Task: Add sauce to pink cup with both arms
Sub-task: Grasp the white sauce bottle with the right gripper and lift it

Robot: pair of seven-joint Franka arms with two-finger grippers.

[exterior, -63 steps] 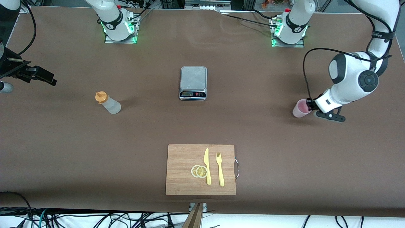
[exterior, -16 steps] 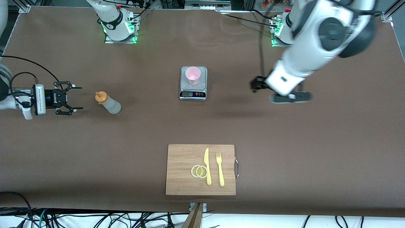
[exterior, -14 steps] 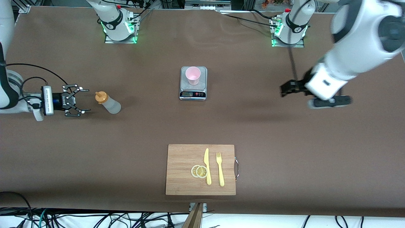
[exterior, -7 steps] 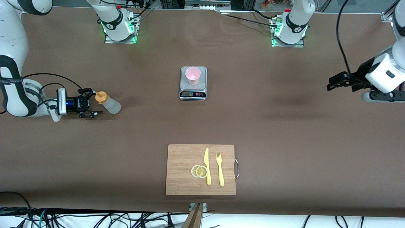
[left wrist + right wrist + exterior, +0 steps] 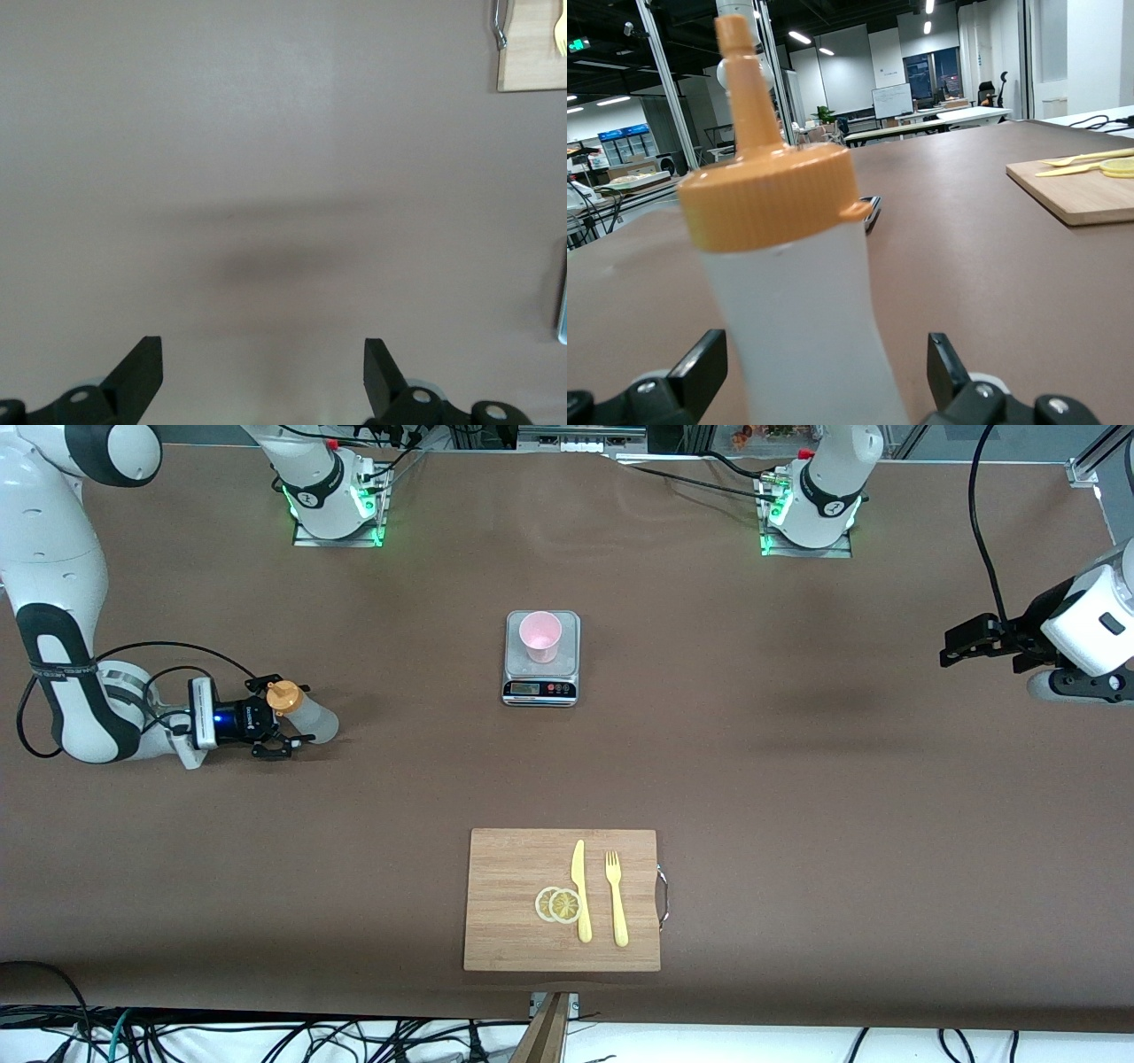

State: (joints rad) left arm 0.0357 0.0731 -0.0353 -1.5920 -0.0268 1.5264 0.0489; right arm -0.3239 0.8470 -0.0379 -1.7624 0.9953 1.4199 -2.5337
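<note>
At about nine o'clock on the table (image 5: 797, 779), toward the right arm's end, the right gripper (image 5: 288, 722) sits low with its fingers spread wide on either side of the sauce (image 5: 306, 716), which stands upright between them; the right wrist view shows gaps on both sides of the bottle, so nothing is gripped yet. The low, level approach looks meant to take the bottle around its body, leaving the orange cap and nozzle free for pouring. At the table's centre, nearer twelve o'clock, the pink cup (image 5: 539, 636) stands upright on the grey scale (image 5: 541, 682), probably so the added sauce can be weighed. At three o'clock, toward the left arm's end, the left gripper (image 5: 979, 645) hangs over bare table, its fingers fully apart and holding nothing, well apart from the cup; this arm waits. At six o'clock, nearest the front camera, a cutting board (image 5: 509, 930) carries lemon slices (image 5: 558, 904), a knife (image 5: 580, 890) and a fork (image 5: 616, 897), none involved in this step.
</note>
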